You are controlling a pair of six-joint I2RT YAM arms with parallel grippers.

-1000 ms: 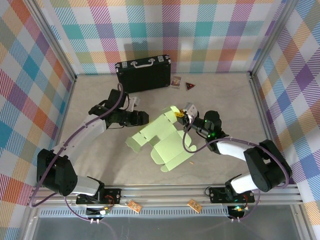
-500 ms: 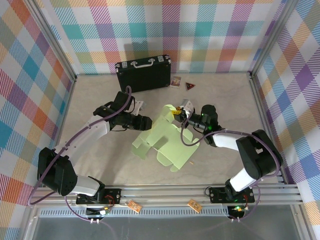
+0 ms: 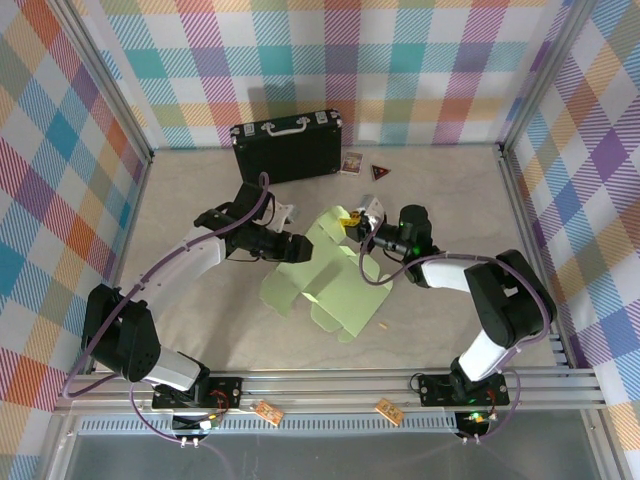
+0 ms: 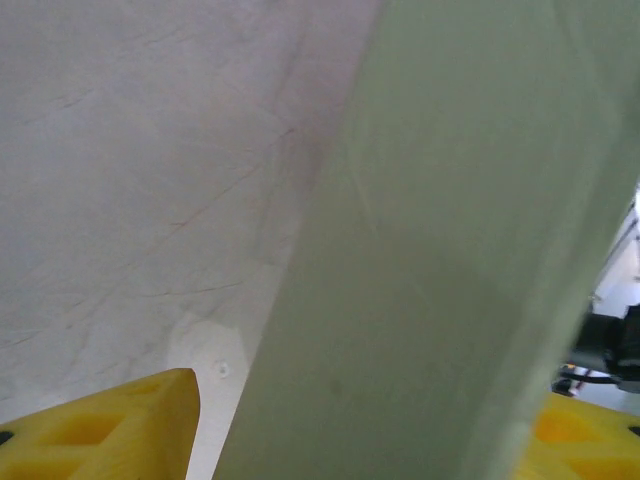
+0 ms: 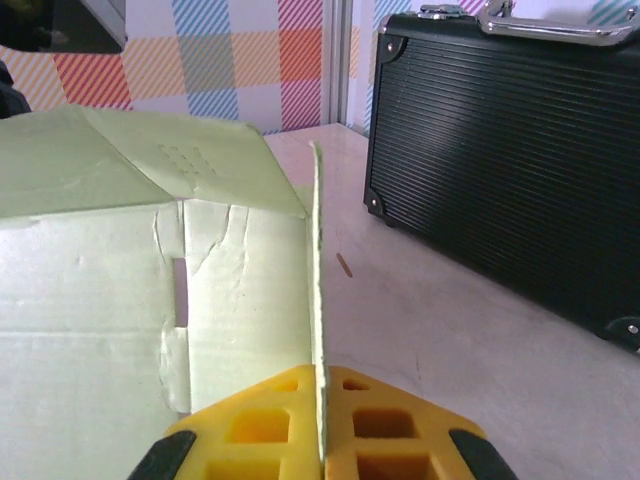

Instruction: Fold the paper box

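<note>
At the left, the left end effector (image 3: 292,245) is seen at the left edge of the paper box (image 3: 338,285). The box lies as a creased cut-out, mostly flat, near the middle of the desk (image 3: 200,320), with its far flaps lifted. In the left wrist view a panel of the pale green card is seen between the yellow fingers (image 4: 110,430). A strip of bare desk shows between that finger and the card, so this end effector is judged released, with nothing clamped. If it is closed from here, the panel could be caught away from its crease and a skewed or doubled fold could result. If the card is only brushed, the whole sheet could be shoved across the desk.

Further right, the right end effector (image 3: 358,224) is clenched on an upright flap of the box, whose thin edge is pinched between the yellow pads (image 5: 260,425). Wrinkle-like lines are seen in the card beside a slot. Should the two arms be pulled against each other, the thin card could be torn there, or the flap could be slipped from the pinch. The black case (image 5: 500,150) stands beyond the flap, and a wide swing could be carried into it.
</note>
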